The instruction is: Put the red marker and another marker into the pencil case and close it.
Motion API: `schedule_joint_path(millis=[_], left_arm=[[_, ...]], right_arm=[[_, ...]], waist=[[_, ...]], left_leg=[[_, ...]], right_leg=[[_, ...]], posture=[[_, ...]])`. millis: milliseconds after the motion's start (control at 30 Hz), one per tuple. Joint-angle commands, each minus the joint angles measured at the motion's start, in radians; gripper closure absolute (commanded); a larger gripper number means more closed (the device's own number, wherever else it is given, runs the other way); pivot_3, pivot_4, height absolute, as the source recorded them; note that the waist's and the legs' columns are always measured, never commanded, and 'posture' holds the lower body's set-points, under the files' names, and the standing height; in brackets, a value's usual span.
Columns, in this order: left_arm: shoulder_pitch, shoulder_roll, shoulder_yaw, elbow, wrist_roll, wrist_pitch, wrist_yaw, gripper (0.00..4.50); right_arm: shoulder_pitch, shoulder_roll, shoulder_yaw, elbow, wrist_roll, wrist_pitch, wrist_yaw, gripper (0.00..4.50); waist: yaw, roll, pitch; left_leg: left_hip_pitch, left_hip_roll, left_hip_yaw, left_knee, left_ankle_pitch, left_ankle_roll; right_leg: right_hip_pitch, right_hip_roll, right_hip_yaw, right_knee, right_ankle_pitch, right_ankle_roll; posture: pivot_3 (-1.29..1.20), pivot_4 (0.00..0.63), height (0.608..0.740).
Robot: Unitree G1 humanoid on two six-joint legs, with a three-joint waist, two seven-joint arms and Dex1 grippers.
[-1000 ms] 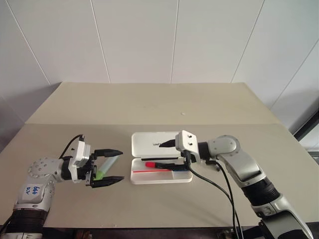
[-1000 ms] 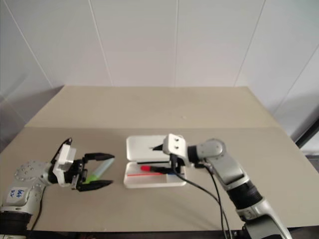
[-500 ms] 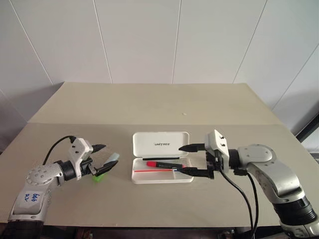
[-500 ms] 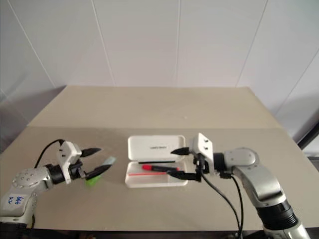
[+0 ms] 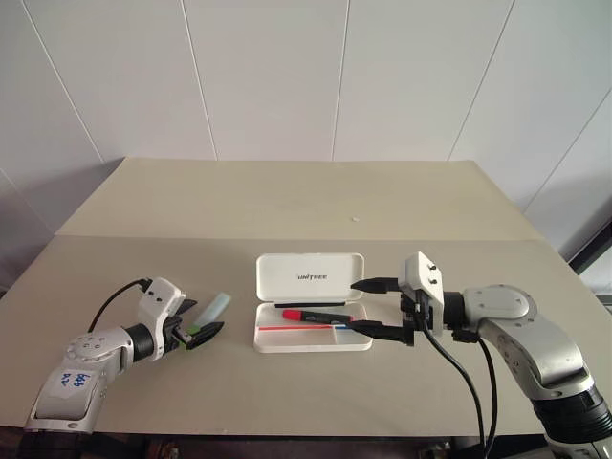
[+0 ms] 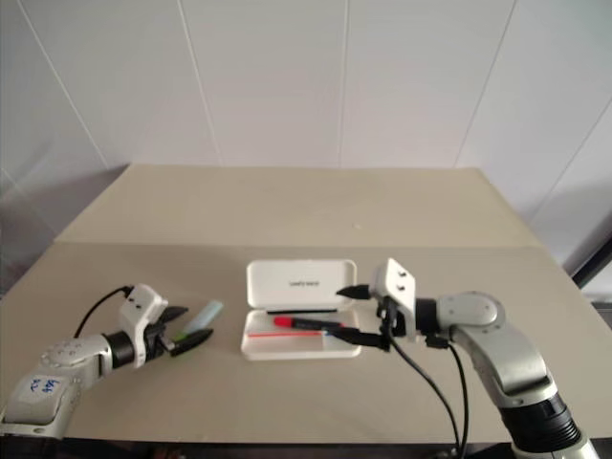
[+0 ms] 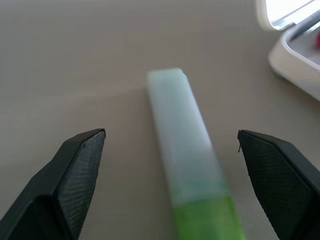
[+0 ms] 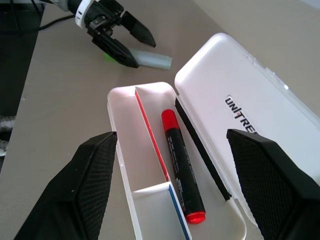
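Pencil case [image 5: 311, 302], lid open, at lower centre of the table [image 5: 287, 201]; red marker [image 8: 182, 164] lies inside its tray. Green marker [image 7: 187, 150] lies on the table at lower left, between the wide-open fingers of the left gripper [image 7: 175, 165], untouched. Right gripper [image 5: 366, 306], at the case's right end, is fully open and empty.
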Motion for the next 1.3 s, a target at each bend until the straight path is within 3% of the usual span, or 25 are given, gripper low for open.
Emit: schedule_joint_path(millis=[33,267,367,667,700,1000,1300], left_arm=[[-0.002,0.035,-0.018,0.024,-0.002,0.034,-0.045,0.00],[-0.028,0.098,-0.115,0.045,0.041,0.056,-0.118,0.00],[-0.044,0.095,-0.133,0.062,0.068,0.015,-0.115,0.58],[-0.064,0.084,-0.149,0.071,0.078,-0.005,-0.131,3.27],[-0.064,0.084,-0.147,0.068,0.077,-0.009,-0.131,3.39],[-0.111,0.088,-0.093,0.064,0.052,-0.117,-0.154,3.39],[-0.185,0.160,-0.087,-0.025,-0.066,-0.126,-0.384,3.39]], right_arm=[[0.002,-0.016,-0.045,-0.051,0.033,0.003,-0.012,0.03],[0.054,-0.031,-0.091,-0.087,0.094,0.026,-0.006,0.03],[0.069,-0.040,-0.095,-0.087,0.098,0.021,-0.008,0.00],[0.065,-0.042,-0.090,-0.075,0.088,0.004,-0.018,0.00],[0.065,-0.043,-0.089,-0.074,0.087,0.001,-0.017,0.00],[0.056,-0.051,-0.094,-0.053,0.079,-0.015,-0.012,0.00],[0.071,-0.078,-0.107,-0.039,0.089,-0.027,-0.005,0.00]], waist=[[-0.001,0.000,0.000],[0.000,0.001,-0.001],[0.001,0.001,-0.001],[0.002,0.001,-0.001],[0.003,0.001,-0.001],[0.003,0.001,-0.001],[0.000,0.001,-0.001]], left_leg=[[0.000,0.000,0.000,0.000,0.000,0.000],[0.001,0.000,0.000,-0.001,0.000,0.000],[0.002,0.000,0.000,0.000,0.000,0.000],[0.002,-0.001,0.000,0.002,0.000,0.000],[0.002,-0.001,0.000,0.002,0.000,0.000],[0.002,-0.001,0.000,0.002,0.000,0.000],[0.000,0.000,0.000,0.000,0.000,0.000]], right_leg=[[0.000,0.000,0.000,0.000,0.000,0.000],[0.001,0.000,0.000,-0.001,0.000,0.000],[0.002,-0.001,0.000,-0.001,0.000,0.000],[0.003,-0.001,0.000,0.000,0.000,0.000],[0.003,-0.001,0.000,0.000,0.000,0.000],[0.003,-0.001,0.000,0.000,0.000,0.001],[0.002,0.000,0.000,-0.002,0.000,0.000]], posture=[[0.00,0.150,0.740],[0.00,0.150,0.740],[0.00,0.150,0.740],[0.00,0.150,0.740],[0.00,0.150,0.740],[0.00,0.150,0.740],[0.00,0.150,0.740]])
